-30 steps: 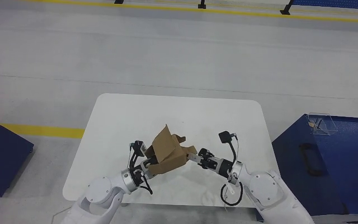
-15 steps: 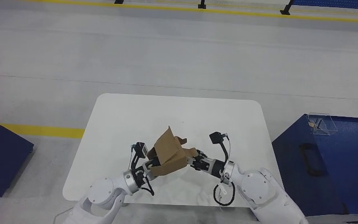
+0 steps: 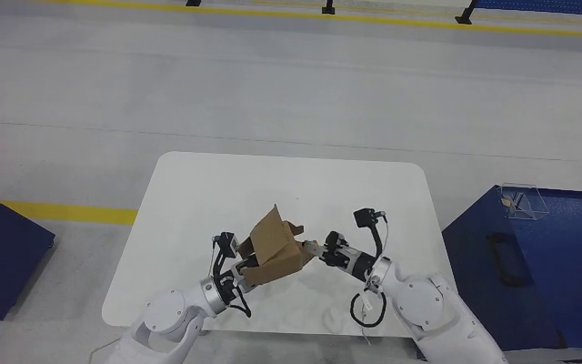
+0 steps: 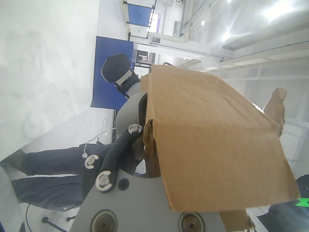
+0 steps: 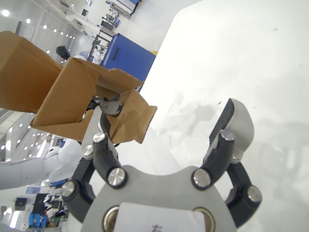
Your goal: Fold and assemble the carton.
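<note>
Over the worktop (image 3: 364, 187), the left gripper (image 3: 246, 265) has its fingers clamped on the carton (image 3: 275, 246), while the right gripper (image 5: 166, 114) has its fingers apart beside a flap (image 5: 134, 119).

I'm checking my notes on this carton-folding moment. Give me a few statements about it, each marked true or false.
1. The carton is fully closed. False: its flaps stand open.
2. The fingers of the right gripper are spread apart. True.
3. The table is white. True.
4. The carton lies flat on the table. False: the left gripper holds it up, partly opened.
</note>
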Controlling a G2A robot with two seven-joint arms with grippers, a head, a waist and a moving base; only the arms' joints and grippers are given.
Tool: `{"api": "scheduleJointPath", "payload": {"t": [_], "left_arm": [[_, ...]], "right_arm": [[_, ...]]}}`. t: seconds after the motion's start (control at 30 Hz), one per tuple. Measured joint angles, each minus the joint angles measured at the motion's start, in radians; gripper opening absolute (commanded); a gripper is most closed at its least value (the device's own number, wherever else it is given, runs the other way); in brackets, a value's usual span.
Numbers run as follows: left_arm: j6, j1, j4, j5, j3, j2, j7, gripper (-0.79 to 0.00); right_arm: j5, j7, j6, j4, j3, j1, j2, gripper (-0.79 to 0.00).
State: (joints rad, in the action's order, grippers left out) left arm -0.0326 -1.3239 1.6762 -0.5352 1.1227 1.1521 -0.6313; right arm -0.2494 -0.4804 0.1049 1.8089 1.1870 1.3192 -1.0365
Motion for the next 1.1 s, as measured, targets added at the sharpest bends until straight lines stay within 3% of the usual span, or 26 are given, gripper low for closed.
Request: {"api": "scheduleJointPath", "payload": {"t": [0.47,1.1], "left_arm": [[0.000,-0.027,0.038,0.044,0.004,-0.003,-0.029,-0.785],[0.014,-0.009,0.009,0.010,0.024,0.005,0.011,-0.785]], "right_arm": [[-0.240,0.155,-0.136,-0.008,-0.062,-0.061,-0.025,0.000],[-0.339,0.076,-0.177,0.024,-0.155,-0.101,-0.055,0.000]]}}
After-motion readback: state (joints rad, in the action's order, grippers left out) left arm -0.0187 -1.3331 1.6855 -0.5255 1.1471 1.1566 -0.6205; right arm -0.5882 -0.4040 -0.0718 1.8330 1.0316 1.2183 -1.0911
